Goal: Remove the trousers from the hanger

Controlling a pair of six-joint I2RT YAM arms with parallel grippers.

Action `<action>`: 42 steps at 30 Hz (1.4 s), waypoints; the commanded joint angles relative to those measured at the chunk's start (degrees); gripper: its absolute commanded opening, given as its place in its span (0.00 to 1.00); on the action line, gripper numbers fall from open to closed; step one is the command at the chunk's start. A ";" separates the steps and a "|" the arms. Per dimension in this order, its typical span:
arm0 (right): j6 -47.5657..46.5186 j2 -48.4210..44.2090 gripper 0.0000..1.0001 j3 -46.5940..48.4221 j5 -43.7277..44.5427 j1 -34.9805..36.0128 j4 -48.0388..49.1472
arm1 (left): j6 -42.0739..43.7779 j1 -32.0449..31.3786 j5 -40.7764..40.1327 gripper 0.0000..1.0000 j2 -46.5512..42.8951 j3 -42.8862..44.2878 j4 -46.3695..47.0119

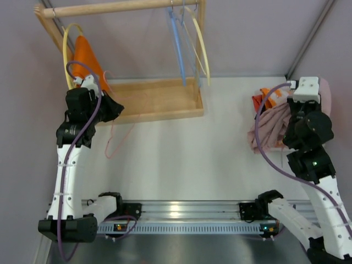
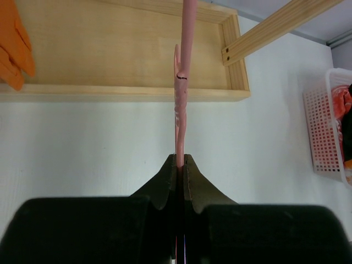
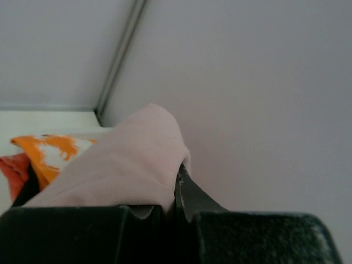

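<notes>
**Fig. Removing trousers from hangers; overhead and wrist views.** Left gripper [image 2: 180, 160]: fingers pressed together on a bare pink hanger [image 2: 180, 104], seen edge-on, which dangles in front of the wooden rack's tray [image 1: 159, 102]. Right gripper [image 3: 177, 184]: pinching a fold of the dusty pink trousers [image 1: 269, 129]. These drape down and to the left of it over the white basket [image 2: 322, 126] at the table's right edge, beside an orange-and-white blotched cloth [image 3: 52, 151]. The orange trousers [image 1: 88, 55] hang at the rail's left end, apparently on the yellow hanger [image 1: 65, 52], with their long axis running from rail down towards tray. They lie just beyond the left gripper, up and slightly left of it (the right arm is well apart, across the table). The left arm is judged the nearer for this garment, once it is rid of the pink hanger
</notes>
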 commanded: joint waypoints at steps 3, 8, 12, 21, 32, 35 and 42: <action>8.36 7.55 0.00 7.99 -14.68 -22.79 -1.47 | 2.17 -0.36 0.56 0.00 -3.82 1.84 3.80; 13.20 15.38 0.00 13.96 -23.48 -36.65 -4.65 | 3.14 -0.27 0.03 0.00 -4.78 2.72 3.80; 12.59 19.16 0.00 15.12 -26.12 -41.31 -5.19 | 3.14 -0.27 -0.24 0.00 -5.31 2.37 3.88; 17.15 34.89 0.00 18.18 -32.37 -42.20 -3.52 | 2.62 -0.27 0.90 0.00 -5.93 2.98 3.89; 23.75 51.33 0.00 22.07 -33.08 -32.19 -4.30 | 4.46 -0.27 0.29 0.00 -6.01 7.20 3.89; 25.51 52.74 0.00 18.99 -33.25 -30.86 -5.27 | 4.55 -0.27 -0.24 0.00 -6.45 7.64 3.71; 26.30 51.96 0.20 18.89 -36.40 -32.27 -8.87 | 5.95 -0.27 -0.06 0.00 -5.23 11.32 3.80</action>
